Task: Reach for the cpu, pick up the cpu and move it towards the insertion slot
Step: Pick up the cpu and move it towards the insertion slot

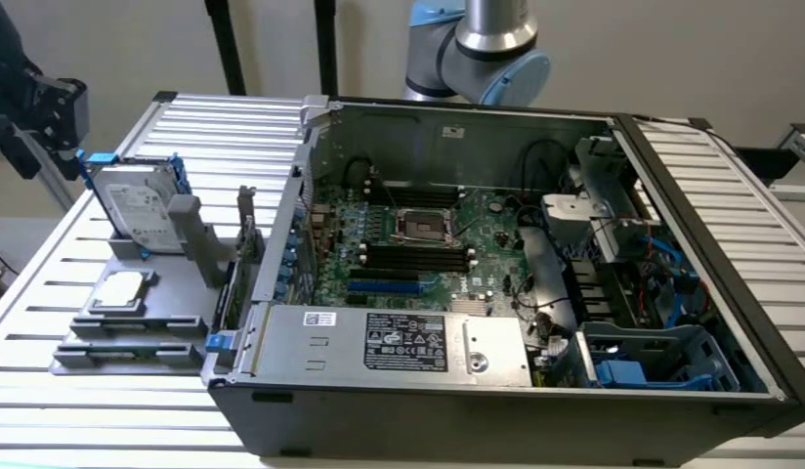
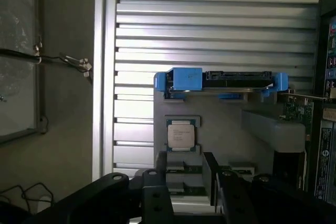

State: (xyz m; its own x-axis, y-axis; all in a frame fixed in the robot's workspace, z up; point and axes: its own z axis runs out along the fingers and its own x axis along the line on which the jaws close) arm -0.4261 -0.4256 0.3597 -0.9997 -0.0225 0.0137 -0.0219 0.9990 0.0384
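**Wrist view: chip not grabbed yet**

Black gripper (image 2: 185, 181) fingers (image 2: 159, 174) are seen spread wide with nothing held, hovering well clear of the small flat silver square cpu (image 2: 181, 134). In the exterior view, the cpu (image 1: 120, 290) is parked on a grey holder (image 1: 132, 325), roughly 8 o'clock from the shiny-framed square insertion slot (image 1: 424, 226), well apart.

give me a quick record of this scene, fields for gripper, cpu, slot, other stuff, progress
gripper: open, holding nothing, apart from the cpu
cpu: lying flat in a recess of the grey fixture, outside the case, on the exterior view's left
slot: on the motherboard inside the open case, dark centre showing
hard drive: upright in the fixture behind the cpu, blue brackets
progress: cpu not yet picked up
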